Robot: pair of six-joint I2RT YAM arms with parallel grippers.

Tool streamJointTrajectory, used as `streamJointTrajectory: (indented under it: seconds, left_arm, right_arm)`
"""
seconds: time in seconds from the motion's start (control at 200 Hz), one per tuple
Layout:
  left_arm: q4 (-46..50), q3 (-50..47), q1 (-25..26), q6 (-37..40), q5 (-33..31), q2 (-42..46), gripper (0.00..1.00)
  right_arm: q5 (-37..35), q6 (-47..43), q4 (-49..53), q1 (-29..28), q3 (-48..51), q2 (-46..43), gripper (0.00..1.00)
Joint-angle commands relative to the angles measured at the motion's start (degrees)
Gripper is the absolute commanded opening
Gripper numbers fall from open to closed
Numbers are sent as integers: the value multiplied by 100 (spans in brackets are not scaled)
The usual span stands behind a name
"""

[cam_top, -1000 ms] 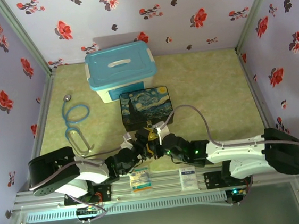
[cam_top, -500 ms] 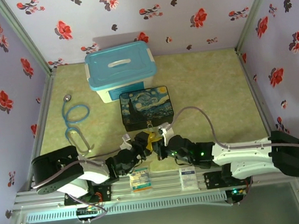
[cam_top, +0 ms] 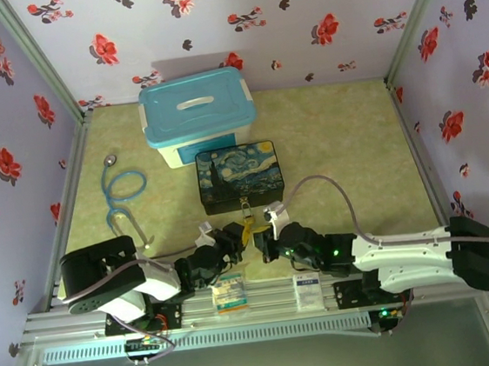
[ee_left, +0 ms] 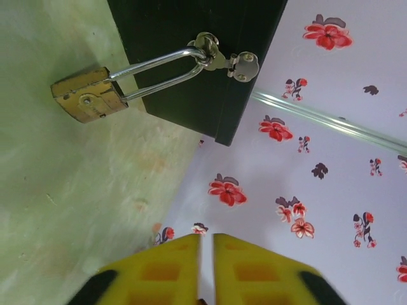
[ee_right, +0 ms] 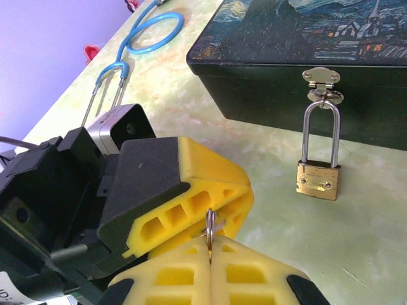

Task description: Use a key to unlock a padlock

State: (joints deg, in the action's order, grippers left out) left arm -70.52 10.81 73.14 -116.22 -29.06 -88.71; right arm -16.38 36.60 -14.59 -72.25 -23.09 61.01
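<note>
On the green table (cam_top: 353, 136), wide bare room lies right of the dark painted box (cam_top: 240, 176), and the padlock (ee_right: 318, 179) hangs from the clasp (ee_right: 321, 77) on the box's front side, near both grippers. The left gripper (ee_left: 206, 240) has its fingers almost together, with a thin slit between. The right gripper (ee_right: 210, 246) is squeezed tight on the key (ee_right: 209, 219); a small metal loop pokes out and the rest is hidden.
</note>
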Motion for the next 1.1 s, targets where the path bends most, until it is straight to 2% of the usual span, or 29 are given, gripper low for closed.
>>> streamJointTrajectory:
  seconds: [0.0, 0.075, 0.185, 0.225, 0.255, 0.28, 0.31, 0.35, 0.405, 0.425, 0.465, 0.565, 0.67, 0.735, 0.815, 0.95, 1.09]
  left_arm:
    - [-177, -35, 26, 28, -130, -133, 4]
    - [-241, -21, 20, 70, -126, -171, 0]
    - [-264, -1, 20, 241, -126, -180, 0]
    - [-261, 0, 11, 412, -126, -138, 0]
    - [-260, 9, -30, 728, -88, -89, 0]
    - [-248, 1, -123, 1050, 6, -14, 0]
    - [-163, -29, -278, 1418, 176, 88, 0]
    - [141, -63, -428, 1632, 339, 269, 0]
    - [440, -49, -636, 2142, 619, 498, 0]
    - [608, -11, -702, 2309, 813, 593, 0]
    - [1117, 120, -858, 2509, 1154, 794, 0]
    - [2425, 673, -960, 3618, 1694, 1353, 0]
    - [4500, 1609, -926, 4886, 1856, 2003, 0]
    - [5160, 1987, -907, 5497, 1892, 2257, 0]
    - [5076, 2020, -937, 5867, 2005, 2494, 0]
    - [4448, 1856, -1004, 6045, 2330, 2595, 0]
    - [4067, 1818, -992, 6063, 2588, 2586, 0]
  right_arm:
    - [-164, 84, 65, 26, 102, -132, 0]
    - [-155, 83, 78, 23, 135, -191, 0]
    - [-142, 78, 166, 30, 172, -318, 0]
    - [-78, 51, 265, 49, 167, -430, 23]
    - [2, 31, 360, 76, 177, -546, 54]
    - [104, 44, 413, 135, 197, -675, 71]
    - [348, 49, 430, 246, 251, -843, 82]
    - [783, 58, 430, 463, 324, -1112, 88]
    - [1428, 132, 441, 834, 469, -1519, 92]
    - [1644, 178, 454, 970, 520, -1693, 96]
    - [2058, 246, 447, 1228, 623, -2001, 99]
    - [2835, 404, 446, 1684, 777, -2639, 99]
    - [3169, 505, 407, 1851, 819, -2858, 99]
    - [3239, 639, 103, 1880, 915, -2819, 99]
    - [3347, 872, -648, 1900, 1113, -2650, 99]
    - [3604, 1067, -1769, 1899, 1228, -2282, 97]
    - [3727, 1100, -2365, 1907, 1278, -2094, 92]
